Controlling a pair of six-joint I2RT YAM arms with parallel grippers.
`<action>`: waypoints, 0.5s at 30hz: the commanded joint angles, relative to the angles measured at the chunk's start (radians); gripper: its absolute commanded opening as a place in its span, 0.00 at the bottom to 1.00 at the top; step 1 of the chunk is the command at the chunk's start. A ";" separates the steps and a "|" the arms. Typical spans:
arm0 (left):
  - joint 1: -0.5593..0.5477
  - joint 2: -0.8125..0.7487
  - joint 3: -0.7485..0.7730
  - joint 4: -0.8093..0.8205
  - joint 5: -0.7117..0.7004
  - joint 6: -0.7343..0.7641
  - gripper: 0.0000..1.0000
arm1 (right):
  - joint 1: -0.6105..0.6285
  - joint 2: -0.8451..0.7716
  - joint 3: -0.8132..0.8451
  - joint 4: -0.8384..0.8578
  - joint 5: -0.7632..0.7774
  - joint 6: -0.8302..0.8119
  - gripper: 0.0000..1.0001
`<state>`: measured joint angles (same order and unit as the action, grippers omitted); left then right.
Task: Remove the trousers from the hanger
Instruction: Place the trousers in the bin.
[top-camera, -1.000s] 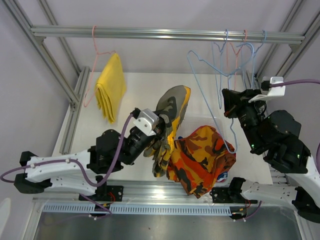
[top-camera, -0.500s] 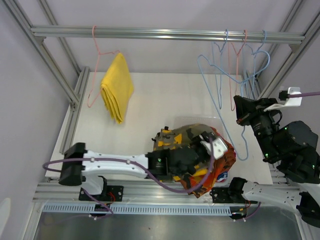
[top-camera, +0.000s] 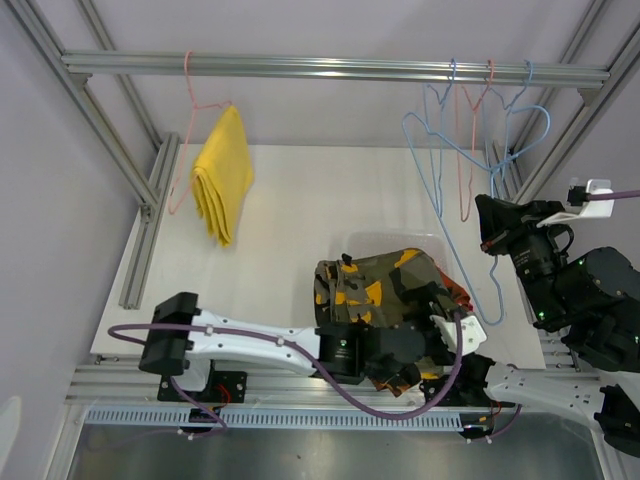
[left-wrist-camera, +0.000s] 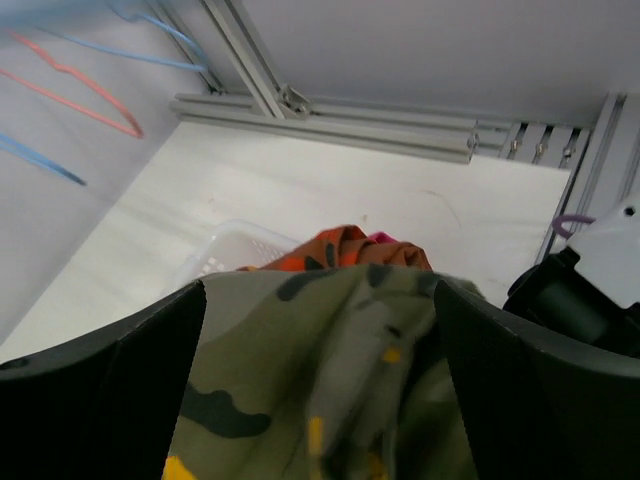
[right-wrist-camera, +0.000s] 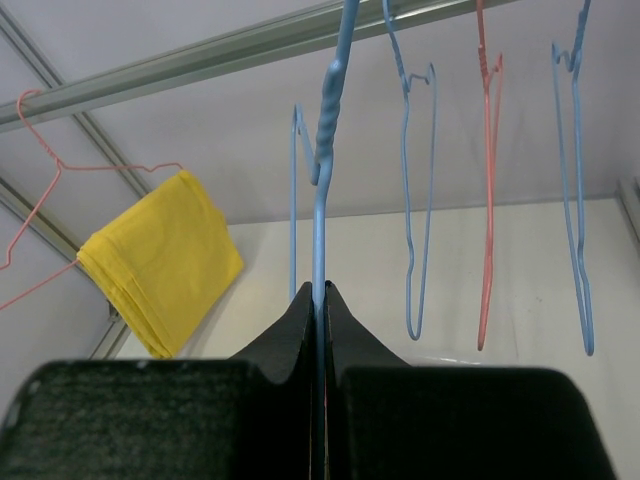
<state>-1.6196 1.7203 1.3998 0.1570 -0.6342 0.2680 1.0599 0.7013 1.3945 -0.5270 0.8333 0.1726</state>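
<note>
Left wrist: bin (left-wrist-camera: 222, 252) mostly beneath olive trousers (left-wrist-camera: 300, 390)

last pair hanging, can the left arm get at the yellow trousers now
Probably yes: the left hand is open, and only bare table lies between it and the yellow trousers.

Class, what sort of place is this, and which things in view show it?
Probably a robotics lab test cell, not a home: an aluminium-profile frame encloses the white table, two white-and-black robot arms are bolted at its edge, and wire hangers, one bearing folded yellow trousers, hang from it.
</note>
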 joint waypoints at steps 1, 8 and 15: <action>-0.014 -0.146 0.063 -0.035 -0.012 -0.036 0.99 | -0.003 -0.005 -0.009 0.025 0.009 0.002 0.00; -0.014 -0.100 0.191 -0.359 -0.052 -0.148 1.00 | -0.001 -0.006 -0.023 0.039 -0.003 0.021 0.00; -0.010 -0.215 0.076 -0.346 -0.110 -0.317 0.99 | -0.001 -0.020 -0.043 0.059 -0.014 0.028 0.00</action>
<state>-1.6279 1.5978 1.5288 -0.1913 -0.6865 0.0418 1.0599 0.6941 1.3537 -0.5182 0.8291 0.1902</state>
